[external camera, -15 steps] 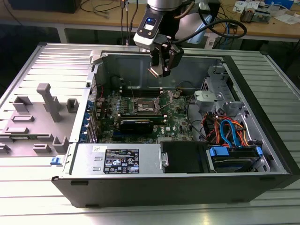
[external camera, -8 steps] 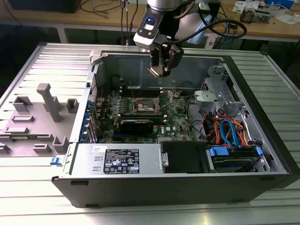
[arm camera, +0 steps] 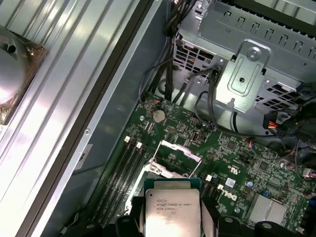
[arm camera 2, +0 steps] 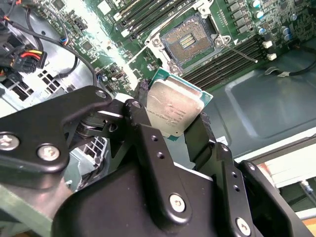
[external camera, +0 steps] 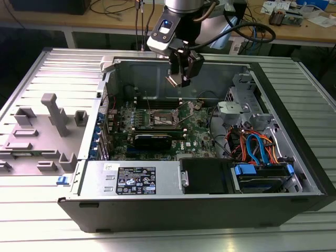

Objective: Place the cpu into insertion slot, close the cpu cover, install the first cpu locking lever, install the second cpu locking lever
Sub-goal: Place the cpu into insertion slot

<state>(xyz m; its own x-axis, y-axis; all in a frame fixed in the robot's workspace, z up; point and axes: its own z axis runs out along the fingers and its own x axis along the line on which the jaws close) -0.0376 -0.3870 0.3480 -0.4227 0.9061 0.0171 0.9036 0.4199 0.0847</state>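
The arm's gripper [external camera: 178, 79] hangs above the open computer case [external camera: 210, 202], which lies on its side on the ribbed metal worktop [external camera: 31, 226]. Its jaws are closed in on the cpu [arm camera 2: 175, 111], pinching the chip by two opposite edges. One black finger [arm camera 2: 143, 126] is on each side, and the dull silver top shows between them in both wind wrist views. The chip is up in the air, well clear of the green motherboard [external camera: 202, 134] and tilted rather than level with it. Below it, the insertion slot [arm camera 2: 187, 42] sits open, its gold contacts bare inside the thin metal rim, with nothing seated in it. In the first wrist view a silver frame, the cpu cover [arm camera: 175, 153], looks swung up off the socket, just beyond the held chip. A thin wire lever [arm camera 2: 242, 53] lies out loose beside the slot, across the long black memory slots [arm camera 2: 227, 66]. In the exterior view the socket is near the middle of the board, below and slightly toward the exterior view's left of the gripper. A grey moulded fixture tray [external camera: 47, 131] rests on the worktop at the exterior view's left of the case.
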